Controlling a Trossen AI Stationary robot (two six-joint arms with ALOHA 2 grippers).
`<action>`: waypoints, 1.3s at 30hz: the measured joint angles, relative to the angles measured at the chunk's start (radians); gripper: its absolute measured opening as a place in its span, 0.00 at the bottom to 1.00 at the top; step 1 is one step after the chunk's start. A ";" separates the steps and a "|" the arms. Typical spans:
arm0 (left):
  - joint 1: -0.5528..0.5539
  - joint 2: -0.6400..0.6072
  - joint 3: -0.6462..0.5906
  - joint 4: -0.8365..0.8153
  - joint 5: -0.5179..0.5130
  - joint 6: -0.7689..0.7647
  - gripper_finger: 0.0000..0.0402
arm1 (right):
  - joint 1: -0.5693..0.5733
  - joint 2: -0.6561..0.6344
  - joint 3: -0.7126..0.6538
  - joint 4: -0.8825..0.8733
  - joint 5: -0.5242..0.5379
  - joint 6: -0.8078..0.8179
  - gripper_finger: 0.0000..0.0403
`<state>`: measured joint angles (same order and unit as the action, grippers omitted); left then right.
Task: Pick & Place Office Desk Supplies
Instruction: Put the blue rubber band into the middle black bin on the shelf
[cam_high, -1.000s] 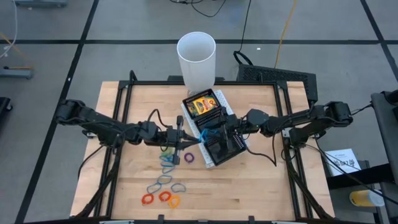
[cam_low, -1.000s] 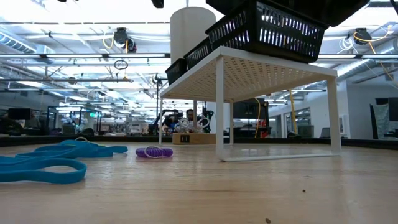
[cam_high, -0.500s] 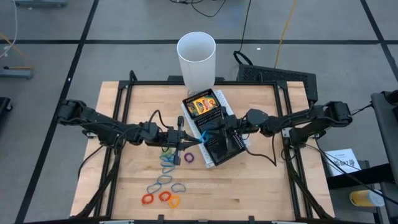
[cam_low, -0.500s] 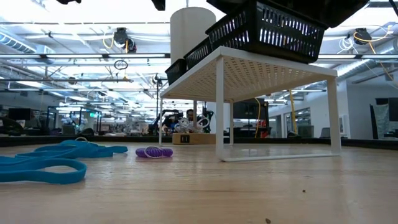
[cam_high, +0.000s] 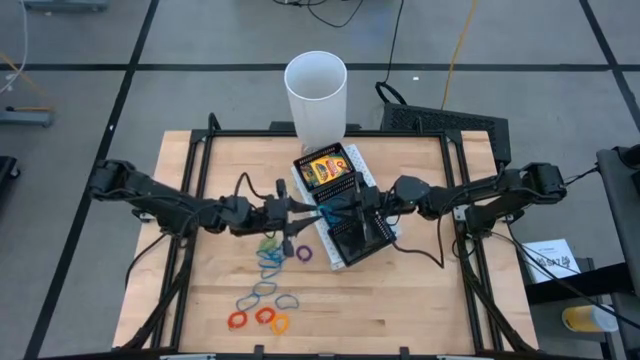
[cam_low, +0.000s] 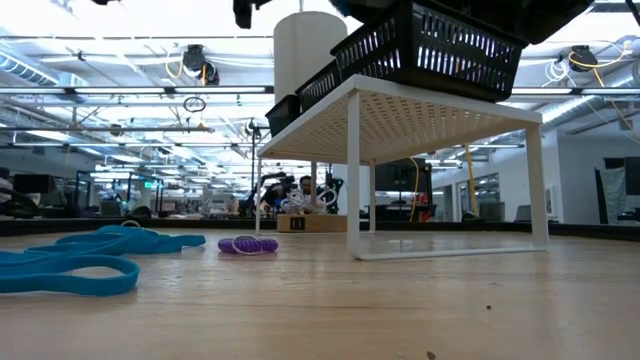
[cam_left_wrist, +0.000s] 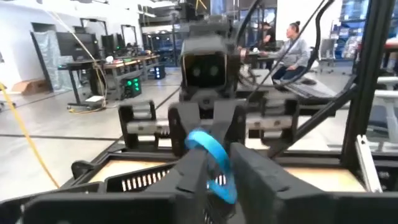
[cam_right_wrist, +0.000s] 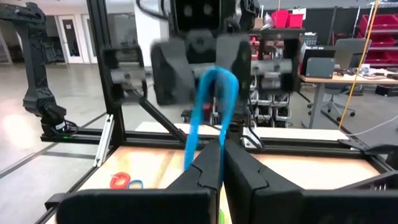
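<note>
A blue rubber band (cam_high: 328, 213) hangs in the air above the black mesh tray (cam_high: 360, 238), between my two grippers, which face each other. My right gripper (cam_right_wrist: 221, 149) comes in level from the table's right and is shut on the band (cam_right_wrist: 211, 93). My left gripper (cam_left_wrist: 217, 152) comes in level from the left and stands open, with the band's far loop (cam_left_wrist: 211, 157) between its fingers. A yellow-and-green crayon box (cam_high: 325, 170) lies in the tray's far compartment. Loose rubber bands (cam_high: 268, 258) lie flat on the wood. My right gripper pinches one end of the blue band (cam_right_wrist: 210, 138) between its two shut fingers, coming level from the table's right. The band is lifted clear, and its loop reaches out toward the left gripper. My left gripper has the loop between its open fingers; whether it touches I cannot tell.
The tray stands on a white perforated riser (cam_low: 400, 105) at the table's middle. A tall white cup (cam_high: 316, 90) stands behind it at the far edge. Blue (cam_low: 70, 270), purple (cam_low: 248, 244), green, red and orange bands (cam_high: 265, 318) lie on the left and near parts of the table.
My left gripper has swung at the wrist without leaving its place, and its fingers have parted around the blue band. The band stays up between the two grippers.
</note>
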<state>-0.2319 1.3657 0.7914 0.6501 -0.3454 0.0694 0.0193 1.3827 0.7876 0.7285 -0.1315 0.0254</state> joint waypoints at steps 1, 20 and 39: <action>-0.004 -0.008 0.000 -0.005 -0.013 0.000 0.27 | 0.000 0.000 0.000 -0.007 0.000 0.000 0.00; -0.063 -0.336 0.002 -0.644 -0.233 -0.107 0.65 | -0.007 -0.232 0.000 -0.358 0.239 -0.101 0.00; -0.017 -0.194 0.002 -0.844 -0.336 -0.369 0.65 | -0.012 -0.219 -0.001 -0.499 0.370 -0.099 0.07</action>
<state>-0.2492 1.1713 0.7929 -0.1943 -0.6815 -0.2996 0.0071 1.1637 0.7868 0.2300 0.2381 -0.0734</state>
